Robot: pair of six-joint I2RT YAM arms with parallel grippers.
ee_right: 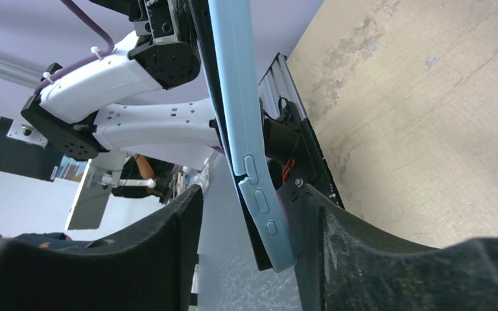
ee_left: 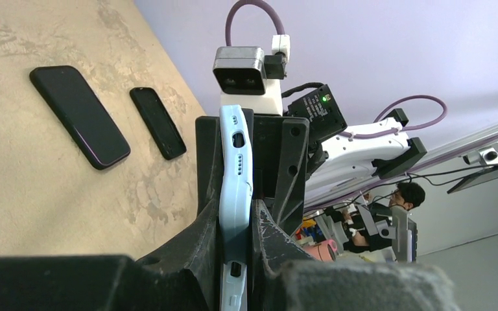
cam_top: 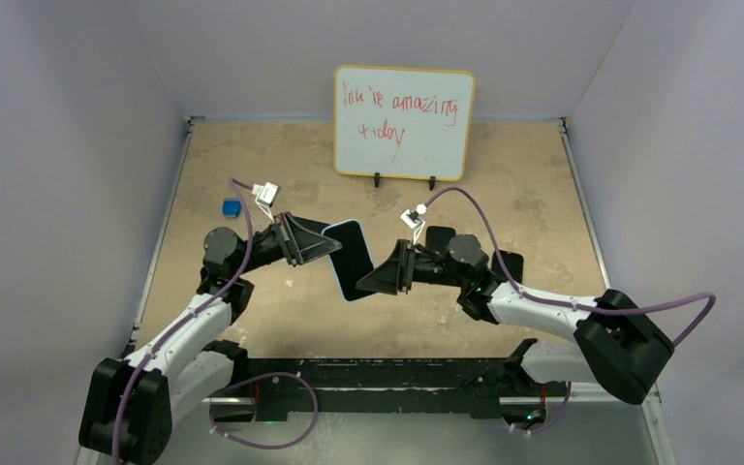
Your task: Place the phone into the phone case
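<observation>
With left gripper [ee_left: 237, 217] clamped on phone case [ee_right: 241, 97] mid-frame, close gaping right gripper [ee_right: 249, 191] squarely, seating phone [cam_top: 352, 260] flush.

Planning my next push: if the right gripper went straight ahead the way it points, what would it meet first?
The phone case: its edge sits between the right gripper's open fingers, likely met almost at once; depth is unclear.

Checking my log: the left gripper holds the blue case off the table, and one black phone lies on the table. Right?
Not quite: the left wrist view shows two black phones on the table, one beside the other. The left gripper does hold the blue case off the table.
</observation>
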